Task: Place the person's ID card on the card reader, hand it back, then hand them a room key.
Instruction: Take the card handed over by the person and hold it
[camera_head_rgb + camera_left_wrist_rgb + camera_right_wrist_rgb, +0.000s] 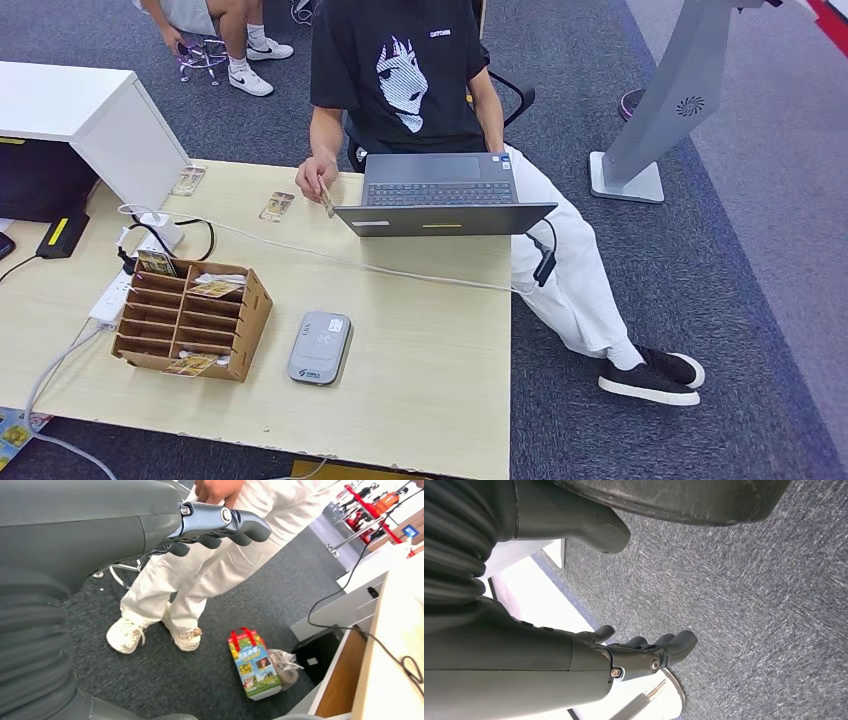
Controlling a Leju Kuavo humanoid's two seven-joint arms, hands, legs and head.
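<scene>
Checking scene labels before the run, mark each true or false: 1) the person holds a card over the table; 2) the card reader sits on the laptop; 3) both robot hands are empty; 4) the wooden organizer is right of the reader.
1) The person's hand holds a card over the table: true.
2) False: the card reader lies on the table, apart from the laptop.
3) Left hand and right hand hold nothing: true.
4) False: the wooden organizer is left of the reader.
</scene>
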